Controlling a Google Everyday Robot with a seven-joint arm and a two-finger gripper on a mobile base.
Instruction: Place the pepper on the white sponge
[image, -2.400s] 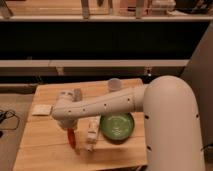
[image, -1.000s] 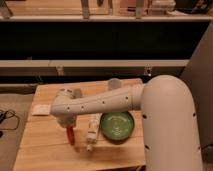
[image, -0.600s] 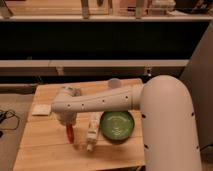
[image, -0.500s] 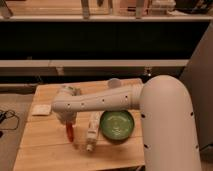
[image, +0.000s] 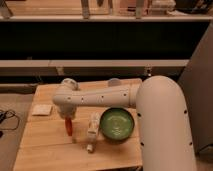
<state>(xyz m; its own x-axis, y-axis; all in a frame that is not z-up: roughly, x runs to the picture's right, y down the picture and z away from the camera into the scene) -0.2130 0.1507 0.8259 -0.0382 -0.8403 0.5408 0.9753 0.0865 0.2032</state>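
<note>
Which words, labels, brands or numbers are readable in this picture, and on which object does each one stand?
No text can be read anywhere.
The bottle, green bowl, white sponge and shelves show no legible marks.
The gripper is over the left half of the table, holding the pepper.

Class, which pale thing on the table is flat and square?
The white sponge at the far left; the pale bottle, beside the gripper holding the pepper, is long and narrow.
</note>
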